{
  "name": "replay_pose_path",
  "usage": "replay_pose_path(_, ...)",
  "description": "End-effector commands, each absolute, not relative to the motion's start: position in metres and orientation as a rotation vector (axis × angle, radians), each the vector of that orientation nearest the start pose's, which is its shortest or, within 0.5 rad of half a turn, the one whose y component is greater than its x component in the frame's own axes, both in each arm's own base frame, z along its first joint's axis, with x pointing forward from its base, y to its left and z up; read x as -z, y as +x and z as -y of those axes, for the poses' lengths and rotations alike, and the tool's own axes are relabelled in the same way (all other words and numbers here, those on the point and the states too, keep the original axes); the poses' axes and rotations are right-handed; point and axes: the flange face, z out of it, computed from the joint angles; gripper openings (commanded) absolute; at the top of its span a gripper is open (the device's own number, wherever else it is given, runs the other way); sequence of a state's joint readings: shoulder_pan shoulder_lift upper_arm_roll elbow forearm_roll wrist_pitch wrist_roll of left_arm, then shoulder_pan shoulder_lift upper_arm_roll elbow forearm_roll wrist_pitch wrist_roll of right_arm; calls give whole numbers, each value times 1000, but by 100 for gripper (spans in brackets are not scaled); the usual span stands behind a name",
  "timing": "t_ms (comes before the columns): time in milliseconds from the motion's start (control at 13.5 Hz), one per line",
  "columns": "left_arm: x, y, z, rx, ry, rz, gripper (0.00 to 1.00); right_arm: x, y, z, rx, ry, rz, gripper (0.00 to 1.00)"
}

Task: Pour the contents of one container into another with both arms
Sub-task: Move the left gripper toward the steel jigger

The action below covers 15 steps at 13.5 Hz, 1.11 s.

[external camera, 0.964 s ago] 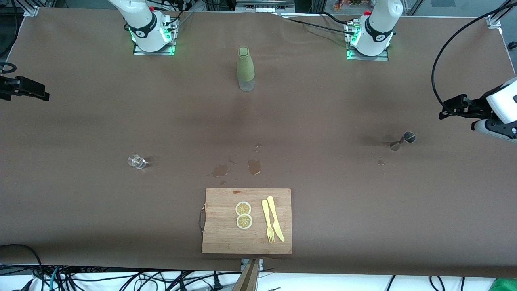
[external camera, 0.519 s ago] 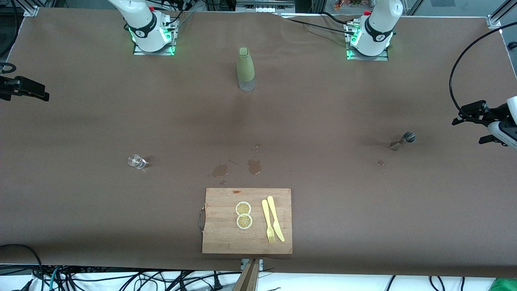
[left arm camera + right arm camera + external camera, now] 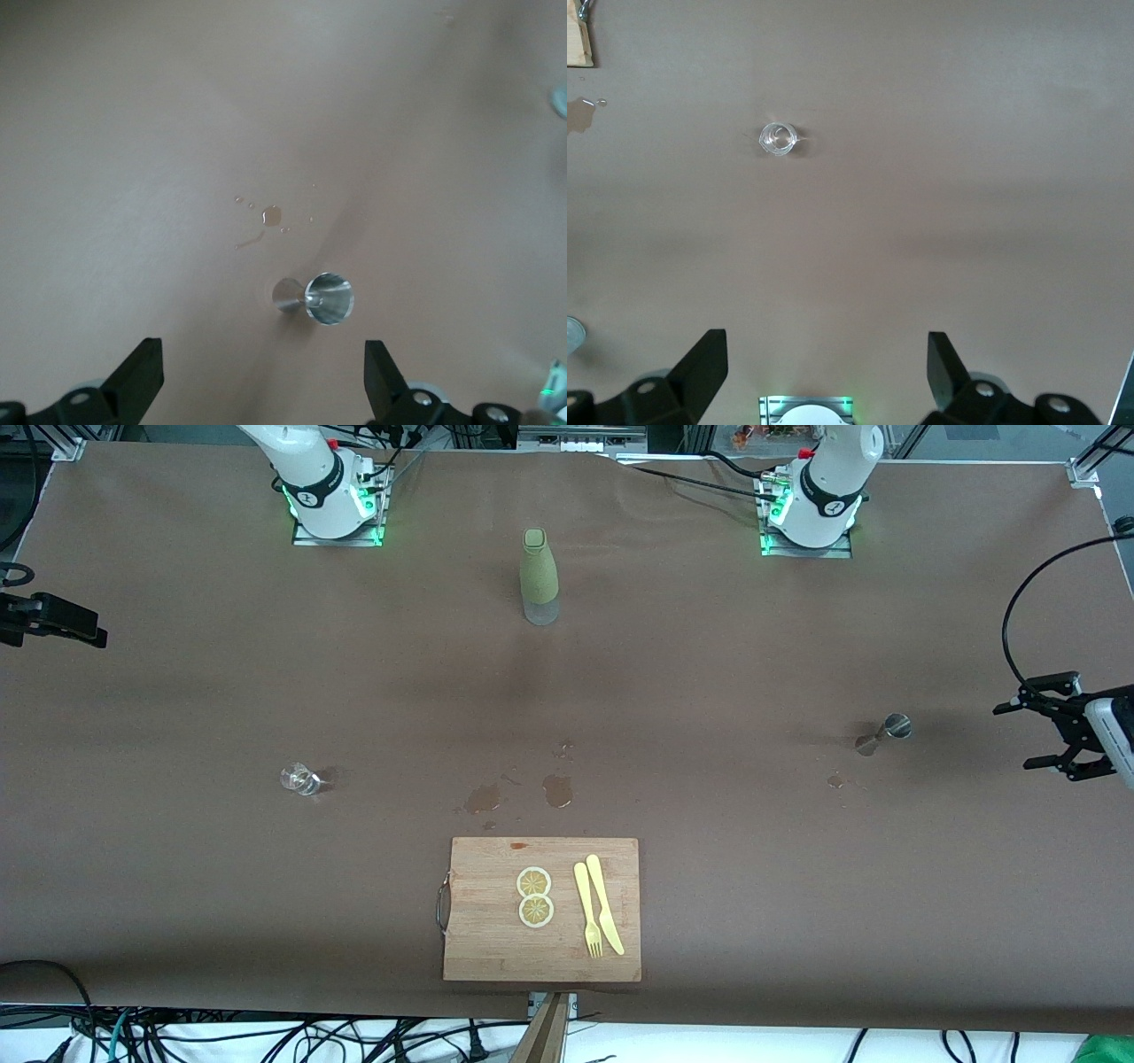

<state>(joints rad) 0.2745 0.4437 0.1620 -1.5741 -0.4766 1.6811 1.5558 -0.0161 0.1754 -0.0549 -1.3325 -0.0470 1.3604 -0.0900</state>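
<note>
The small silver jigger [image 3: 887, 733] stands on the brown table toward the left arm's end, its open cup up; it also shows in the left wrist view [image 3: 321, 298]. My left gripper [image 3: 1021, 737] hangs open over the table near that end's edge, apart from the jigger, with nothing between its fingers [image 3: 263, 359]. The tiny clear glass [image 3: 300, 779] stands toward the right arm's end and shows in the right wrist view [image 3: 779, 139]. My right gripper [image 3: 93, 636] waits open and empty over that end's edge [image 3: 826, 347].
An olive-green sleeved bottle [image 3: 538, 576] stands mid-table between the arms' bases. A wooden cutting board [image 3: 483, 943] with two lemon slices [image 3: 534, 896] and a yellow fork and knife [image 3: 598, 908] lies at the front edge. Wet spots [image 3: 558, 790] mark the cloth; another [image 3: 834, 781] lies near the jigger.
My left gripper has swung down along the table's end and turned, open all the while. The right gripper, jigger and glass have not moved.
</note>
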Motion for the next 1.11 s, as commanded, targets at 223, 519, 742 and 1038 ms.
replay_pose_path(223,-249,603,-276,750,-2980,-2163,100,-613,592,47,-235,-3184,29,100)
replay_pose_path(519,-204,603,-269,1002,-2805,-2467,100,-583,608,49,-282,-3219,35,100)
replay_pose_path(742,-171,597,-254,1198,-2648,-2634,100,-569,612,48,-329,-3206,37,100)
replay_pose_path(1038,-139,587,-239,1356,-2519,-2782,100,-544,623,44,-377,-3197,50,100)
